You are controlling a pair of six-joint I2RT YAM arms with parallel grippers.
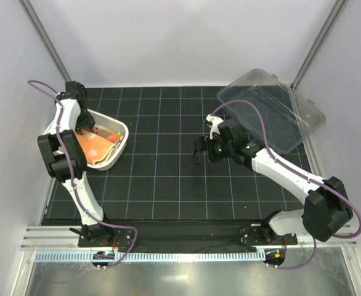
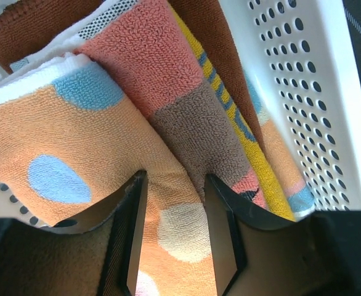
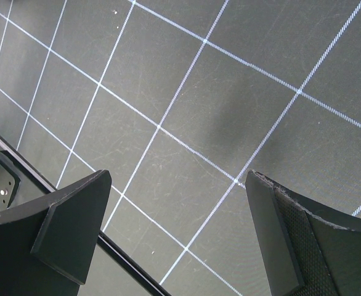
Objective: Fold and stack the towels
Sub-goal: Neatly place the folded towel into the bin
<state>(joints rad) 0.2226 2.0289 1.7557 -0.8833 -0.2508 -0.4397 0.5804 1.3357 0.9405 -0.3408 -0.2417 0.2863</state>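
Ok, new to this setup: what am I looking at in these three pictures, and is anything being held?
Two robot arms are bolted at the near edge of a black gridded table. The wide picture looks down from above; the other two come from cameras on each wrist. The left tool is down in a white mesh basket of towels, jaws apart over the orange spotted towel, not visibly clamping it. The right tool hangs wide open above the table, holding nothing. A clear plastic bin lies at the far right.
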